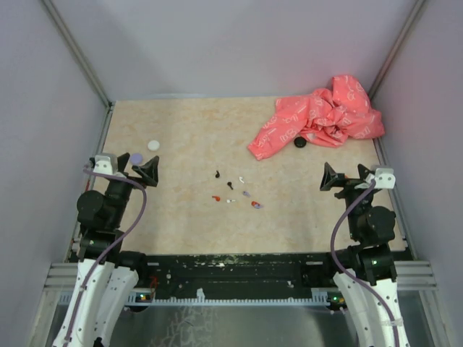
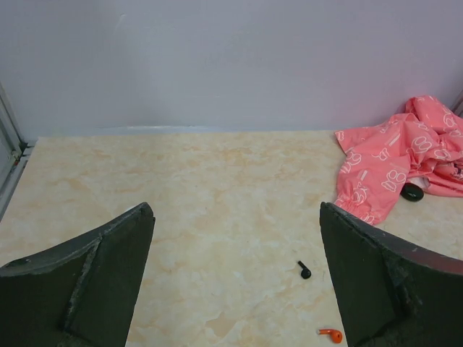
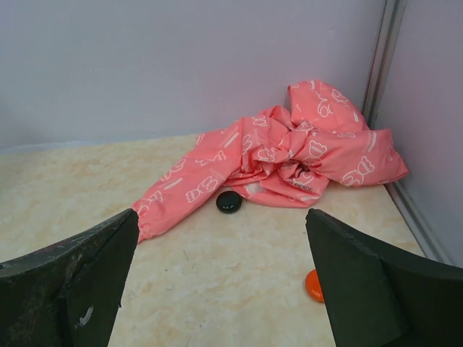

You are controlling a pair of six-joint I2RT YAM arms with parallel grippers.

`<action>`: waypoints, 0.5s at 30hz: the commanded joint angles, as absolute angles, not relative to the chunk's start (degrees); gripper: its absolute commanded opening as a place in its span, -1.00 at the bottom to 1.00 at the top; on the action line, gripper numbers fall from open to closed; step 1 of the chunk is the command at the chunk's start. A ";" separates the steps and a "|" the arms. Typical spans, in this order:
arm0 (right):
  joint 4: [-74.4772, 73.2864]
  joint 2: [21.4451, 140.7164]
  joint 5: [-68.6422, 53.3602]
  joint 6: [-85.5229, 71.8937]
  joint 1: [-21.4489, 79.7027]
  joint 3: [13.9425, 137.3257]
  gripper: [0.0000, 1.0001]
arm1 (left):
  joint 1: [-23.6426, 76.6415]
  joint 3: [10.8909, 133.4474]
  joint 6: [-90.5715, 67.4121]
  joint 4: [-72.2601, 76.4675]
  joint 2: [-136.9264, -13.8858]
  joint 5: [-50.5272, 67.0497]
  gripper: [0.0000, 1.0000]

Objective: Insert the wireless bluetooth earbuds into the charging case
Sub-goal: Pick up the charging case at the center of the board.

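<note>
Earbuds [image 1: 235, 189] lie scattered mid-tabletop [image 1: 181, 217], between my two arms and touching neither. From above they are specks, and I can tell only their colours: black, white, purple, red. My left wrist view shows one black earbud [image 2: 304, 270] and a red one low in frame. Both the left gripper [image 2: 235, 207] and right gripper [image 3: 221, 213] stand wide, holding nothing. Far right, a black disc [image 1: 299, 142] sits at the hem of a bunched cloth [image 1: 318, 116]. An orange disc [image 3: 312, 285] is half hidden behind my right finger.

Crumpled pink cloth [image 1: 318, 119]; smooth marbled tabletop [image 1: 181, 130]; glossy black disc [image 3: 229, 202]
</note>
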State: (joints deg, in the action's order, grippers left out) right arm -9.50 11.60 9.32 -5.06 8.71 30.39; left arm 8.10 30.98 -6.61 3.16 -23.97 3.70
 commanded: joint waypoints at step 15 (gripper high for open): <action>-6.42 10.17 7.72 -4.63 8.23 30.52 0.97 | 7.65 34.16 -8.34 2.07 -35.11 3.01 1.00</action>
State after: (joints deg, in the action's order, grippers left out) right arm -9.39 11.18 8.71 -5.06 8.71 30.39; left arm 8.10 31.51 -6.92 2.31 -32.64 3.66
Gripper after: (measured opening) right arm 0.982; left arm 0.998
